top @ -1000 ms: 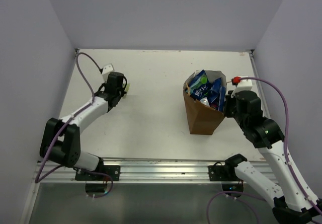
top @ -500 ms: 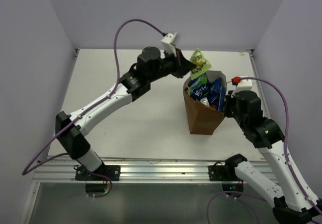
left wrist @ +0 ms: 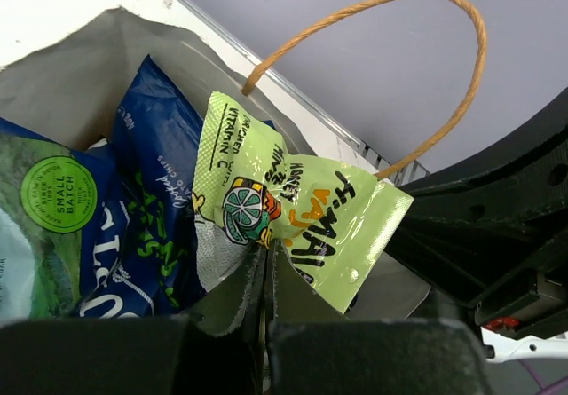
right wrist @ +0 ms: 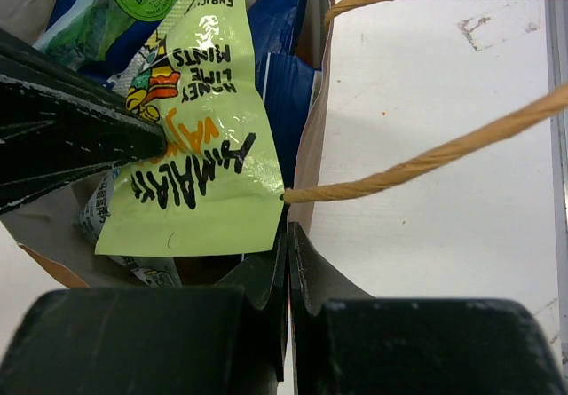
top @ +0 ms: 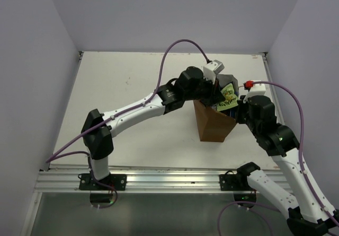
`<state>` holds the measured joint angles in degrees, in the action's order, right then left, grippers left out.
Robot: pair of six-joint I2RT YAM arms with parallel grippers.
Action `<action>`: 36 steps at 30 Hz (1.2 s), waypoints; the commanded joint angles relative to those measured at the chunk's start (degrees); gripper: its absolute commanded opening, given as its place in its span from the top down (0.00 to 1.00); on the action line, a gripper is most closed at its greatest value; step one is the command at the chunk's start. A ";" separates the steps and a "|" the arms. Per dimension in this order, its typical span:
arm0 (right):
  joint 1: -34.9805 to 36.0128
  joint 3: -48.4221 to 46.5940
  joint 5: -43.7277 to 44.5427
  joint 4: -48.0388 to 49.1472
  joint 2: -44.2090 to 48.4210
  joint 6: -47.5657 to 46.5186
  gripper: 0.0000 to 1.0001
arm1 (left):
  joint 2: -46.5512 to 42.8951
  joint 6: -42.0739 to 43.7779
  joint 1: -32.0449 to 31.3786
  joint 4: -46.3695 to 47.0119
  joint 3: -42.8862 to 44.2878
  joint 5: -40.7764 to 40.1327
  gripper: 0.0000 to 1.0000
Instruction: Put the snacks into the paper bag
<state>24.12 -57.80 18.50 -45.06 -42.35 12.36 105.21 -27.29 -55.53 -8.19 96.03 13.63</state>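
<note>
The left gripper (left wrist: 269, 266) is pinching, jaws fully closed, the middle of a long side of the lime-green mints packet (left wrist: 297, 213), dangling it over the open paper bag (left wrist: 98, 58) whose rim the closed right gripper (right wrist: 287, 235) is clamping; light, limp, slippery foil, seemingly best nipped by an edge seam.

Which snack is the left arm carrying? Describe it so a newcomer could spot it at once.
Find the brown bag standing on the table, right of centre. Over its open mouth, the left end effector pinches one packet. It alone is lime-green, with a lime slice and orange lettering; below it lie blue packets.
</note>
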 commanded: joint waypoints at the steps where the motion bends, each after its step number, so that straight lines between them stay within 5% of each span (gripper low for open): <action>1: 0.31 -0.56 0.04 1.64 0.69 -0.76 1.00 | -1.32 1.97 0.16 0.89 2.67 -1.59 1.00; 4: 0.31 -0.56 0.04 1.64 0.60 -0.67 1.00 | -0.71 2.41 0.07 -0.07 3.81 -1.94 1.00; 5: 0.31 -0.56 0.13 1.64 0.69 -0.76 1.00 | -0.53 2.59 -0.02 -0.69 4.16 -2.55 0.92; 6: 0.31 -0.56 0.04 1.64 0.69 -0.76 1.00 | -0.44 3.29 -0.19 -1.65 4.60 -3.25 0.56; 8: 0.31 -0.56 0.13 1.64 0.60 -0.76 1.00 | -1.14 4.34 -1.07 -2.79 5.48 -8.23 0.22; 14: 0.31 -0.56 0.04 1.64 0.51 -0.67 1.00 | -6.15 7.69 -4.59 -10.09 8.04 -29.22 0.09; 19: 0.31 -0.56 -0.13 1.64 0.34 -0.67 1.00 | -6.95 5.76 -4.33 -20.54 8.03 -40.95 0.12; 31: 0.31 -0.56 0.04 1.55 0.60 -0.58 1.00 | -3.87 3.56 -4.24 -22.22 2.76 -41.23 0.18; 34: 0.31 -0.56 -0.04 1.55 0.60 -0.67 1.00 | -2.73 2.68 -3.98 -24.07 3.11 -41.05 0.38; 35: 0.31 -0.56 0.04 1.55 0.60 -0.58 1.00 | -2.55 2.59 -3.97 -24.42 3.03 -41.14 0.62; 36: 0.31 -0.56 -0.13 1.64 0.60 -0.67 1.00 | -2.64 2.50 -3.89 -24.16 2.85 -40.96 0.76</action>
<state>24.12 -57.80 18.48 -45.04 -42.35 12.36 102.19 -23.83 -59.68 -30.85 98.56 -26.24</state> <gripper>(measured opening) 0.010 0.369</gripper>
